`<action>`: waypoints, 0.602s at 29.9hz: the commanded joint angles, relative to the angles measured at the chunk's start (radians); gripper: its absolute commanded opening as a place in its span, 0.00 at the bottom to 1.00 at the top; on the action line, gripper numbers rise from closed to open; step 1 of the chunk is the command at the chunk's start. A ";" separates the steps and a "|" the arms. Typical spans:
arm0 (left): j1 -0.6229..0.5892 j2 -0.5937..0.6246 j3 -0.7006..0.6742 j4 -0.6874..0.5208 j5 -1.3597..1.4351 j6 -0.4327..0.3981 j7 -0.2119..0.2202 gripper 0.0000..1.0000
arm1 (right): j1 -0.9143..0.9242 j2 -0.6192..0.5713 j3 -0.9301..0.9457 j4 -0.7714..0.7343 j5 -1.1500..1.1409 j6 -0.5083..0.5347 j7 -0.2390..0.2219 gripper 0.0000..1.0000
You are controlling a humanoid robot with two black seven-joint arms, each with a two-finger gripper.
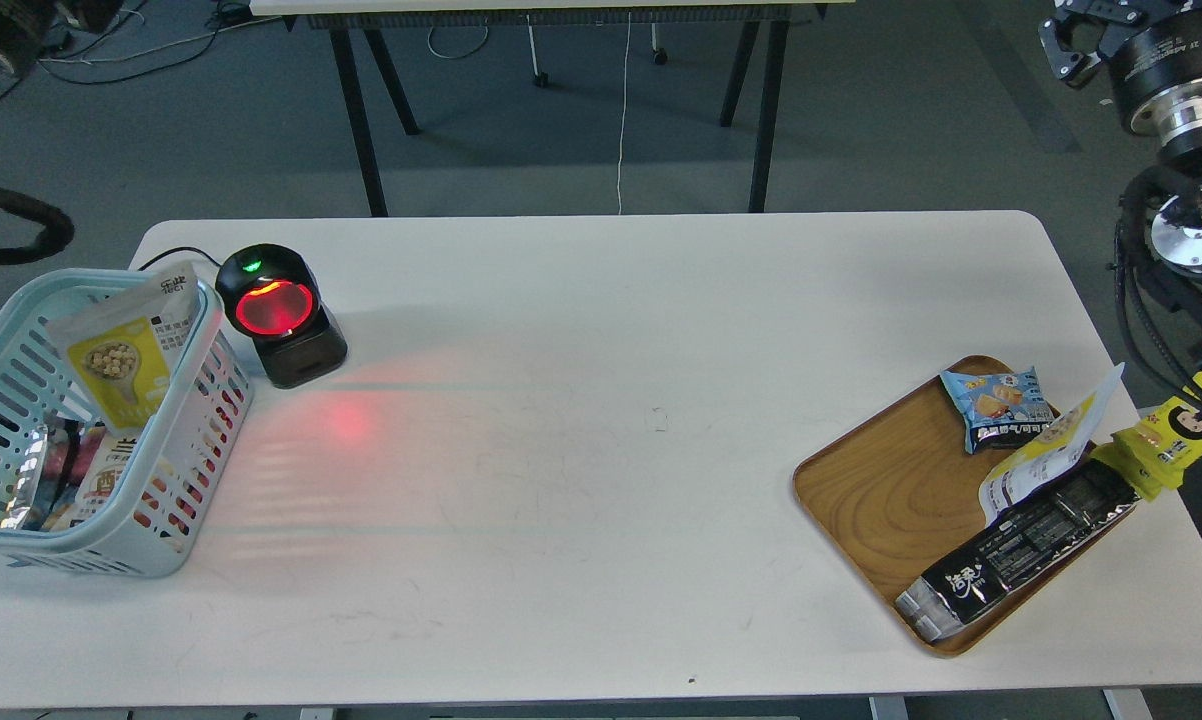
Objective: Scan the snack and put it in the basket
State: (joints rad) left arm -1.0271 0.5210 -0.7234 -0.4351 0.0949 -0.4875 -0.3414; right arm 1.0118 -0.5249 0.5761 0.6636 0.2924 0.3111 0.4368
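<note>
Two yellow pouches show. The snack [126,345] stands upright in the basket [21,545] at the far left of the worktop [601,400], just left of the glowing red scanner [279,312], so we judge that one delivered. A similar pouch [1046,460] lies on the wooden tray [881,490] at the near right, between the blue packet [996,408] and the long black packet [1026,550]. Its long axis runs from near-left to far-right. It lies nearer than our right end effector [1069,45], which hangs off the far right corner; we cannot tell whether that is released or clenched. Our left end effector does not show. We judge the right arm closer.
</note>
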 commanded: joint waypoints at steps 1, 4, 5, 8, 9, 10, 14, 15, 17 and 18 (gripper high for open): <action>-0.010 -0.114 -0.031 0.124 -0.151 -0.001 0.096 0.99 | -0.025 0.023 0.048 -0.064 0.014 0.069 -0.036 0.98; -0.002 -0.154 -0.033 0.148 -0.225 -0.001 0.110 0.99 | -0.027 0.077 0.048 -0.143 0.014 0.137 -0.050 0.98; 0.001 -0.168 -0.033 0.156 -0.247 -0.001 0.110 0.99 | -0.029 0.094 0.051 -0.177 0.014 0.149 -0.058 0.99; 0.019 -0.199 -0.033 0.157 -0.303 -0.001 0.108 0.99 | -0.029 0.140 0.056 -0.255 0.016 0.169 -0.059 0.99; 0.027 -0.203 -0.033 0.157 -0.313 -0.001 0.108 0.99 | -0.032 0.144 0.057 -0.271 0.016 0.178 -0.059 0.99; 0.032 -0.205 -0.033 0.157 -0.319 -0.001 0.108 1.00 | -0.032 0.146 0.056 -0.282 0.016 0.178 -0.059 0.99; 0.042 -0.223 -0.021 0.147 -0.317 -0.001 0.105 1.00 | -0.032 0.146 0.056 -0.283 0.016 0.178 -0.059 0.99; 0.044 -0.231 -0.014 0.147 -0.317 -0.001 0.105 1.00 | -0.033 0.143 0.056 -0.282 0.016 0.178 -0.059 0.99; 0.044 -0.233 -0.011 0.145 -0.316 -0.001 0.107 1.00 | -0.047 0.135 0.056 -0.280 0.016 0.178 -0.059 0.99; 0.044 -0.228 -0.011 0.145 -0.316 -0.001 0.108 1.00 | -0.050 0.135 0.056 -0.280 0.016 0.178 -0.059 0.99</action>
